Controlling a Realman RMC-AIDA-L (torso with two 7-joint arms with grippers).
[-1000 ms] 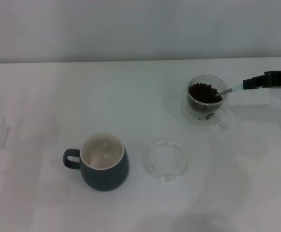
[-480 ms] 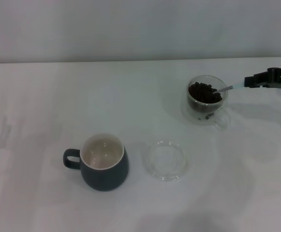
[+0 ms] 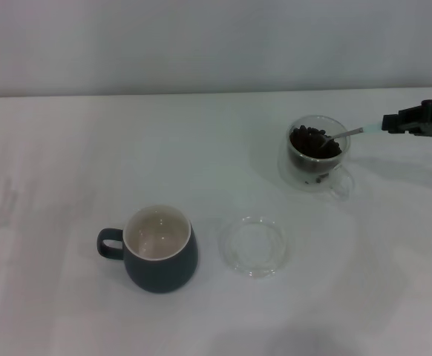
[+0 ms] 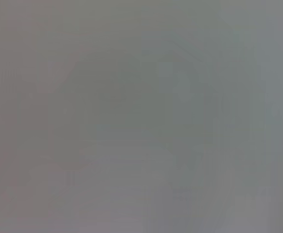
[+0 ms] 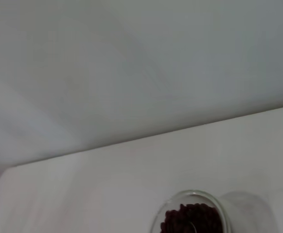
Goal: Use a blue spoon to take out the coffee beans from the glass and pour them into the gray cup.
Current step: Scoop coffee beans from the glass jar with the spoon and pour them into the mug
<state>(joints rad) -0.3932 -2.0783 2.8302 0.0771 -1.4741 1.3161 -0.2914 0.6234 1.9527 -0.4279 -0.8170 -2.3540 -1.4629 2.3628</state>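
Gripping the blue spoon [image 3: 349,134] by its light, slippery handle end, the closed right gripper [image 3: 394,124] dips the bowl among loose coffee beans [image 3: 315,142] in the fragile glass [image 3: 316,152].

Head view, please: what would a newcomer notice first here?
The glass heaped with dark coffee beans stands far right on the white table, with the blue spoon dipped into it from the right hand at the edge. Near centre sit the empty gray cup and a clear saucer beside it.
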